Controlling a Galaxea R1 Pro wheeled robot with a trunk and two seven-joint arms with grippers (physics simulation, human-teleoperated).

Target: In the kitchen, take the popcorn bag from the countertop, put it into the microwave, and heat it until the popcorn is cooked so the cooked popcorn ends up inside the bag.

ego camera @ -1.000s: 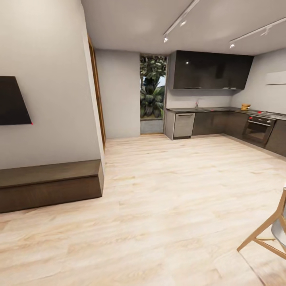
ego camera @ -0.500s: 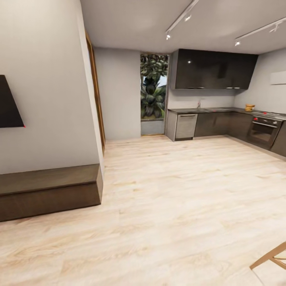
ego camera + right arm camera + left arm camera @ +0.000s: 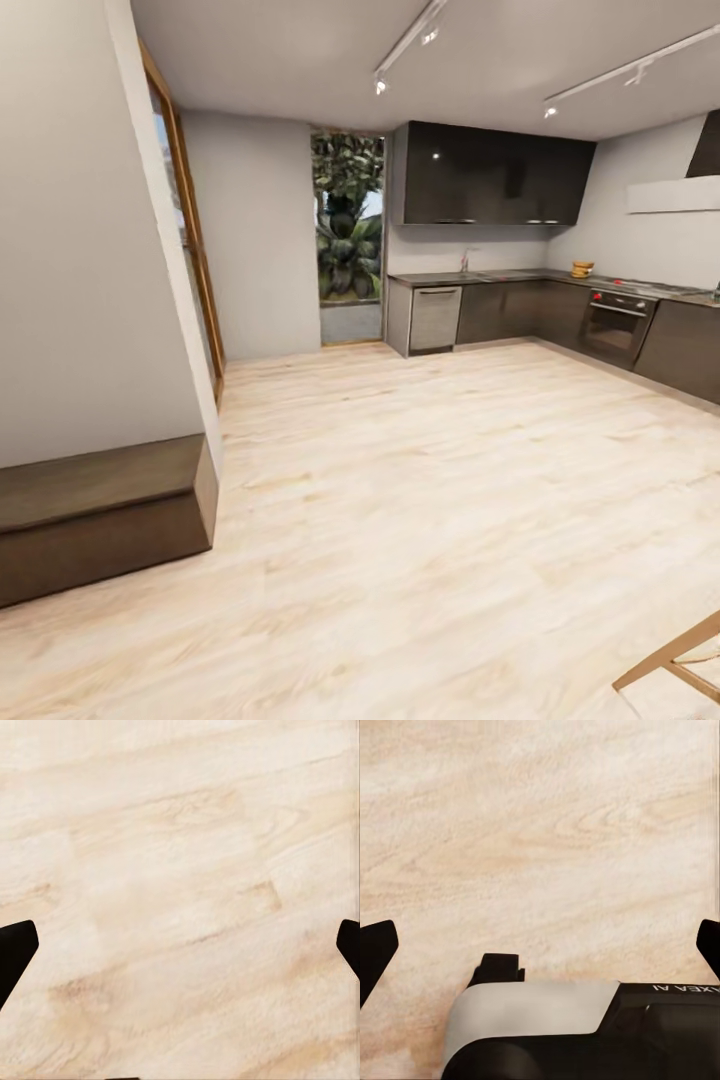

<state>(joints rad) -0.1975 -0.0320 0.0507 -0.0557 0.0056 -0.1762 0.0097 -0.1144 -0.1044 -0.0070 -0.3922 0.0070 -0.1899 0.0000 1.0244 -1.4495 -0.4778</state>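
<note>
Both hands spread wide, empty, left hand (image 3: 540,945), right hand (image 3: 180,945), over pale grainy wood floor (image 3: 450,520); glossy dark cabinets (image 3: 490,175) beyond.

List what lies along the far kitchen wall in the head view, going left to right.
Window with plants → steel dishwasher → sink tap → popcorn bag on the countertop → built-in oven → range hood.

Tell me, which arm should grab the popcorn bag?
Right, probably, though neither reaches yet. Both the left claw and right claw hang open over wood floor, and the popcorn bag sits far off, toward the robot's right.
</note>
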